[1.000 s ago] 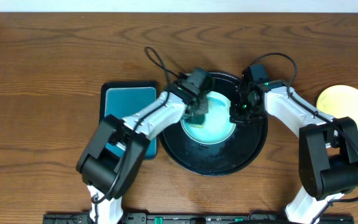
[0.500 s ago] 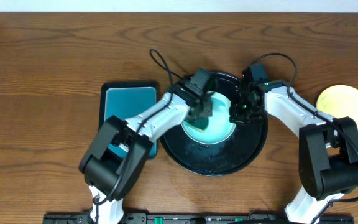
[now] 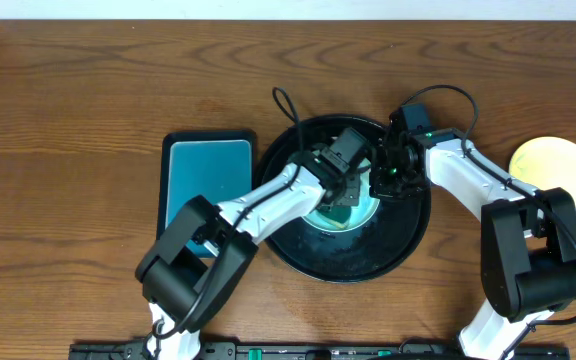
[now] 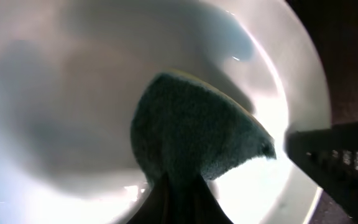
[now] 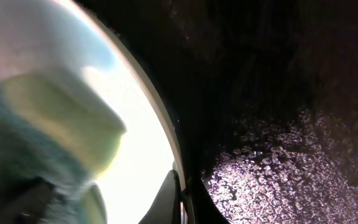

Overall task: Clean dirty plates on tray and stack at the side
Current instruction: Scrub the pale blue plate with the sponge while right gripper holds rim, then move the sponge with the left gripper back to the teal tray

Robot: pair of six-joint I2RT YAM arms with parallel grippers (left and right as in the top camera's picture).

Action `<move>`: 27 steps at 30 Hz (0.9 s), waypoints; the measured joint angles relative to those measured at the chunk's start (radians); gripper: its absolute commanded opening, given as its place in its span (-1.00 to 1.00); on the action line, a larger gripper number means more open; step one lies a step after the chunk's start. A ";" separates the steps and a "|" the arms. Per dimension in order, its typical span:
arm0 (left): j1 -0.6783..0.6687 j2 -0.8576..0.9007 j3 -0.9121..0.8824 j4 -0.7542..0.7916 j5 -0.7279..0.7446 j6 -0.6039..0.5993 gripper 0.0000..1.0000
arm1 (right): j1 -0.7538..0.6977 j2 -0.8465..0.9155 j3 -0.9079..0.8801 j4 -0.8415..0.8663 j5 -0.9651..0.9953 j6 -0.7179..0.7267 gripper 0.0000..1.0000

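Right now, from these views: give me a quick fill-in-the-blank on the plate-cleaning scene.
The left jaws press a ___ onto the pale plate.
That plate lies in the round ___ tray.
The right jaws pinch that plate's ___.
The lone plate on the table, outside the tray, is ___.
Missing: sponge; black; rim; yellow.

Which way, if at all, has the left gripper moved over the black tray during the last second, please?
Yes. With its sponge, the left gripper has swept rightward from the tray's left side toward the right gripper, which stayed put.
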 measured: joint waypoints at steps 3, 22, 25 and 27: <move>0.055 -0.020 -0.002 -0.018 -0.012 0.025 -0.85 | 0.000 0.000 0.000 0.002 0.000 0.000 -0.98; 0.348 -0.354 -0.014 -0.354 -0.149 0.152 -0.85 | 0.000 0.000 0.000 0.003 0.000 0.000 -0.98; 0.420 -0.354 -0.024 -0.357 -0.160 0.159 -0.85 | 0.000 0.000 0.000 0.003 0.000 0.000 -0.98; 0.459 -0.354 -0.041 -0.356 -0.166 0.163 -0.85 | 0.000 0.000 0.000 0.003 0.000 0.000 -0.98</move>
